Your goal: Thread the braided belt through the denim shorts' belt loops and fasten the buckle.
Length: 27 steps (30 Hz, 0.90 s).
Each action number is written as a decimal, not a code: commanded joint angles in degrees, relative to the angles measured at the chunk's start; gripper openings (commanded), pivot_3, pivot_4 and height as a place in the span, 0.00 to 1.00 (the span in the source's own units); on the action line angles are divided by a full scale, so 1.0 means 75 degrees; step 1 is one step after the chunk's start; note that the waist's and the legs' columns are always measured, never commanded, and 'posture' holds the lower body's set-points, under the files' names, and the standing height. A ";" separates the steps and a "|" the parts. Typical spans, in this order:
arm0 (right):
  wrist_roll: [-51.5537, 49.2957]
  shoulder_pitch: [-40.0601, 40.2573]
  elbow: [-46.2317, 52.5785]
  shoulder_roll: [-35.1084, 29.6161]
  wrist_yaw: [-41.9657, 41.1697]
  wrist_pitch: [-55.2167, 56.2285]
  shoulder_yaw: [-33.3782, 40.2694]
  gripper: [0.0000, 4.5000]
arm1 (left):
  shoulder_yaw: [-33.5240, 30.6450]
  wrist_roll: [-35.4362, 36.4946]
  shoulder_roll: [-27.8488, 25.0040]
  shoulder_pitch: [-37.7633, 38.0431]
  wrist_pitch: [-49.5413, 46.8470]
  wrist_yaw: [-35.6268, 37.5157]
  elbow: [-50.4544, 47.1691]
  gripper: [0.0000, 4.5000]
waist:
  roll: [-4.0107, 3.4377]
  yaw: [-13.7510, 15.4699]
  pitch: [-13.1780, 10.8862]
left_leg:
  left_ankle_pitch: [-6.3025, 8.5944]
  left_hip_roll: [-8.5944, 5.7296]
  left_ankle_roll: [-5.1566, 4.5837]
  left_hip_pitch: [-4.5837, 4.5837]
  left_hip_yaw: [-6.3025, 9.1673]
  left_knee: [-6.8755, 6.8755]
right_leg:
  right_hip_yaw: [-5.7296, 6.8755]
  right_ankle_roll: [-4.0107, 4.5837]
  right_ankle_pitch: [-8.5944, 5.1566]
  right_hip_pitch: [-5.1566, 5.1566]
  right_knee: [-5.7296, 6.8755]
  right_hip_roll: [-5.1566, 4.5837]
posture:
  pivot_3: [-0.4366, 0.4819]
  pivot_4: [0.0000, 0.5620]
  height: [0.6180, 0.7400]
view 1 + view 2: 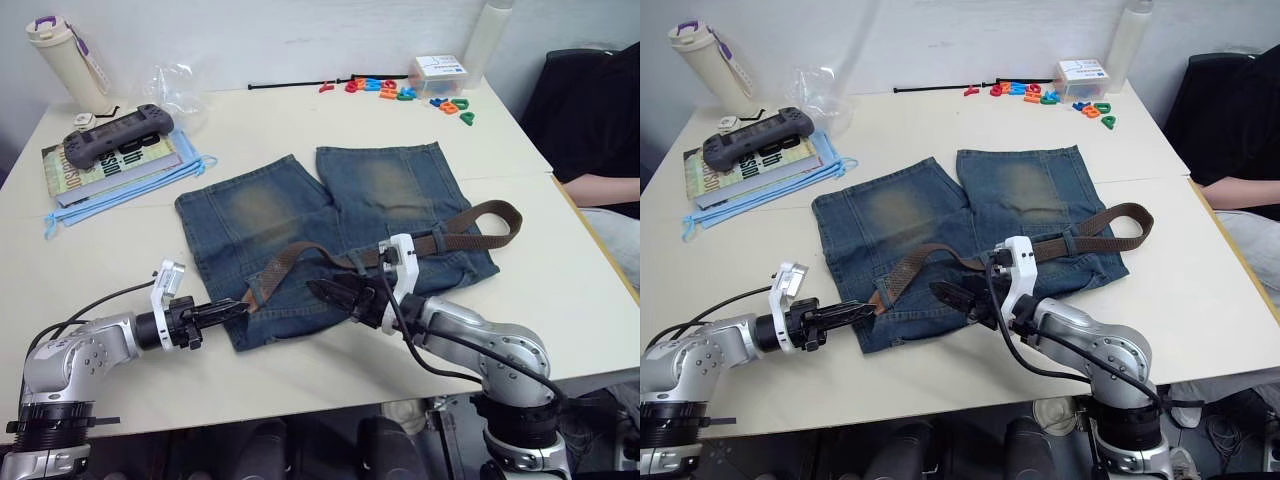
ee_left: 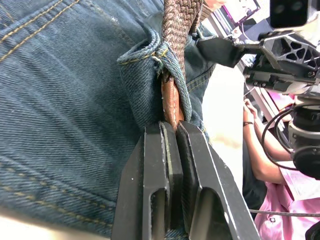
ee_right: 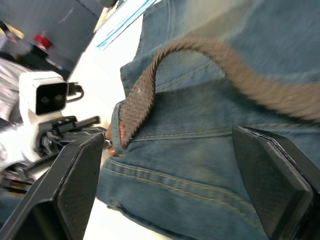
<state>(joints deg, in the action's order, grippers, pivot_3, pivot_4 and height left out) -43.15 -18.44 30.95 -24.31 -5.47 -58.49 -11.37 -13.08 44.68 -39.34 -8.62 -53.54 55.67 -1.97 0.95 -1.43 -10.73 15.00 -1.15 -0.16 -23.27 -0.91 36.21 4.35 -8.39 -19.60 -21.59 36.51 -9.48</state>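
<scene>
Denim shorts [image 1: 330, 235] flat on table [image 1: 300, 130] | belt [image 1: 470, 232] lies across waistband, tan tip poking through a belt loop [image 2: 155, 65] | left gripper [image 2: 172, 135] pinches that tip just past the loop | right gripper [image 3: 170, 165] spread wide over waistband, belt between its fingers, untouched

We see a pale cream table [image 1: 300, 130] running up to a plain whitish wall [image 1: 300, 35], evenly lit. A person's arm shows beyond its right edge. Behind that stands what may be a black chair [image 1: 575, 95].
</scene>
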 commanded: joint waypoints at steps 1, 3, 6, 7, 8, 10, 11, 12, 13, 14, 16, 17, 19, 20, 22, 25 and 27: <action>0.0830 0.0202 -0.0361 -0.0035 0.0109 -0.0058 -0.0523 0.44 | -0.0183 0.0112 -0.0021 0.0038 0.0133 0.0017 -0.0250 0.00 | 0.0010 0.0001 0.0006 | 0.0000 0.0000 0.0000 0.0000 0.0000 0.0000 | 0.0000 0.0000 0.0000 0.0001 0.0000 0.0000 | 0.48 0.27 0.59; 0.1134 0.0268 -0.0506 0.0105 0.0141 -0.0033 -0.0638 0.22 | -0.0191 0.0116 -0.0025 0.0044 0.0139 0.0017 -0.0255 0.00 | 0.0021 0.0001 0.0013 | 0.0000 0.0000 0.0001 0.0003 0.0001 0.0000 | 0.0001 0.0000 0.0000 0.0005 -0.0001 0.0000 | 0.48 0.27 0.59; 0.1579 0.0303 -0.0627 0.0225 0.0125 -0.0065 -0.0828 0.01 | -0.0269 0.0112 -0.0132 0.0143 0.0160 0.0077 -0.0276 0.00 | 0.0035 -0.0016 0.0021 | 0.0000 0.0002 0.0003 0.0010 0.0002 0.0001 | 0.0002 0.0000 0.0000 0.0011 0.0000 0.0001 | 0.48 0.27 0.59; 0.1677 0.0316 -0.0659 0.0256 0.0110 -0.0080 -0.0851 0.01 | -0.0333 0.0114 -0.0217 0.0204 0.0161 0.0122 -0.0277 0.00 | 0.0039 -0.0020 0.0024 | 0.0001 0.0003 0.0004 0.0013 0.0002 0.0001 | 0.0002 0.0000 0.0000 0.0012 0.0000 0.0001 | 0.48 0.27 0.59; 0.1762 0.0330 -0.0684 0.0286 0.0087 -0.0090 -0.0856 0.01 | -0.0400 0.0116 -0.0309 0.0266 0.0159 0.0166 -0.0275 0.00 | 0.0045 -0.0025 0.0028 | 0.0002 0.0005 0.0006 0.0015 0.0001 0.0000 | 0.0001 0.0000 0.0000 0.0013 -0.0001 0.0001 | 0.48 0.27 0.59; 0.1914 0.0355 -0.0701 0.0313 0.0002 -0.0088 -0.0836 0.01 | -0.0513 0.0090 -0.0533 0.0389 0.0198 0.0288 -0.0227 0.00 | 0.0053 -0.0033 0.0032 | 0.0004 0.0014 0.0011 0.0018 0.0001 0.0000 | 0.0002 0.0002 0.0001 0.0013 -0.0001 0.0007 | 0.48 0.27 0.59; 0.1982 0.0363 -0.0703 0.0329 -0.0038 -0.0091 -0.0827 0.01 | -0.0537 0.0089 -0.0606 0.0425 0.0220 0.0328 -0.0202 0.00 | 0.0053 -0.0025 0.0032 | 0.0004 0.0016 0.0011 0.0019 0.0001 -0.0001 | 0.0002 0.0004 0.0002 0.0013 -0.0002 0.0008 | 0.48 0.27 0.59; 0.2078 0.0365 -0.0724 0.0287 -0.0088 -0.0083 -0.0822 0.01 | -0.0632 0.0052 -0.0806 0.0514 0.0255 0.0466 -0.0103 0.00 | 0.0060 -0.0020 0.0036 | 0.0005 0.0016 0.0011 0.0019 0.0001 0.0000 | 0.0002 0.0005 0.0002 0.0013 -0.0002 0.0007 | 0.48 0.27 0.59; 0.2143 0.0368 -0.0749 0.0262 -0.0131 -0.0074 -0.0793 0.01 | -0.0708 -0.0019 -0.1022 0.0612 0.0324 0.0617 0.0017 0.00 | 0.0061 -0.0022 0.0037 | 0.0005 0.0017 0.0011 0.0019 0.0002 0.0000 | 0.0003 0.0007 0.0003 0.0013 -0.0003 0.0007 | 0.48 0.27 0.59; 0.2202 0.0370 -0.0768 0.0247 -0.0178 -0.0065 -0.0763 0.01 | -0.0778 -0.0081 -0.1226 0.0701 0.0403 0.0773 0.0132 0.00 | 0.0061 -0.0026 0.0037 | 0.0005 0.0018 0.0011 0.0020 0.0002 -0.0001 | 0.0003 0.0010 0.0005 0.0013 -0.0006 0.0006 | 0.48 0.27 0.59; 0.2304 0.0373 -0.0787 0.0246 -0.0270 -0.0052 -0.0720 0.01 | -0.0879 -0.0107 -0.1549 0.0800 0.0488 0.1019 0.0371 0.00 | 0.0060 -0.0019 0.0037 | 0.0006 0.0021 0.0011 0.0020 0.0001 -0.0002 | 0.0004 0.0015 0.0007 0.0012 -0.0010 0.0007 | 0.48 0.27 0.59; 0.2342 0.0372 -0.0790 0.0256 -0.0306 -0.0051 -0.0701 0.01 | -0.0917 -0.0139 -0.1720 0.0850 0.0546 0.1166 0.0508 0.00 | 0.0060 -0.0012 0.0036 | 0.0008 0.0022 0.0011 0.0021 0.0002 -0.0003 | 0.0005 0.0017 0.0007 0.0012 -0.0013 0.0006 | 0.48 0.27 0.59; 0.2438 0.0363 -0.0781 0.0272 -0.0353 -0.0054 -0.0702 0.01 | -0.0962 -0.0266 -0.2124 0.1010 0.0683 0.1572 0.0825 0.00 | 0.0060 -0.0018 0.0037 | 0.0013 0.0024 0.0003 0.0021 0.0002 -0.0002 | 0.0007 0.0023 0.0010 0.0012 -0.0018 0.0003 | 0.48 0.27 0.59; 0.2473 0.0350 -0.0777 0.0292 -0.0374 -0.0056 -0.0698 0.01 | -0.0968 -0.0388 -0.2373 0.1105 0.0804 0.1840 0.1094 0.00 | 0.0060 -0.0022 0.0037 | 0.0015 0.0025 0.0000 0.0021 0.0001 -0.0003 | 0.0007 0.0025 0.0011 0.0012 -0.0020 0.0002 | 0.48 0.27 0.59; 0.2520 0.0328 -0.0765 0.0335 -0.0414 -0.0069 -0.0684 0.01 | -0.0884 -0.0771 -0.2824 0.1221 0.1244 0.2323 0.1798 0.00 | 0.0059 -0.0020 0.0036 | 0.0025 0.0040 -0.0002 0.0020 0.0001 -0.0005 | 0.0008 0.0033 0.0015 0.0010 -0.0032 0.0000 | 0.48 0.27 0.59; 0.2603 0.0315 -0.0748 0.0381 -0.0461 -0.0085 -0.0691 0.01 | -0.0504 -0.1708 -0.3568 0.1305 0.2589 0.3218 0.3303 0.00 | 0.0059 -0.0020 0.0036 | 0.0031 0.0054 0.0000 0.0019 0.0000 -0.0009 | 0.0013 0.0050 0.0021 0.0007 -0.0046 0.0001 | 0.48 0.27 0.59; 0.2647 0.0300 -0.0743 0.0407 -0.0490 -0.0093 -0.0691 0.01 | -0.0180 -0.2346 -0.3964 0.1096 0.3537 0.3695 0.4439 0.00 | 0.0061 -0.0016 0.0037 | 0.0036 0.0063 -0.0003 0.0018 -0.0002 -0.0012 | 0.0018 0.0058 0.0025 0.0004 -0.0054 0.0005 | 0.48 0.27 0.59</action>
<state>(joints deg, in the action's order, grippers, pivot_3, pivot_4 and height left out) -25.30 -17.84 29.03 -20.91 -9.48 -56.35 -15.71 -15.74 31.50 -66.99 0.64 -33.82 79.33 24.58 1.41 -1.55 -10.45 15.27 -0.67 -0.19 -23.14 -0.93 36.12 4.50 -7.94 -19.41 -21.57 36.08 -9.45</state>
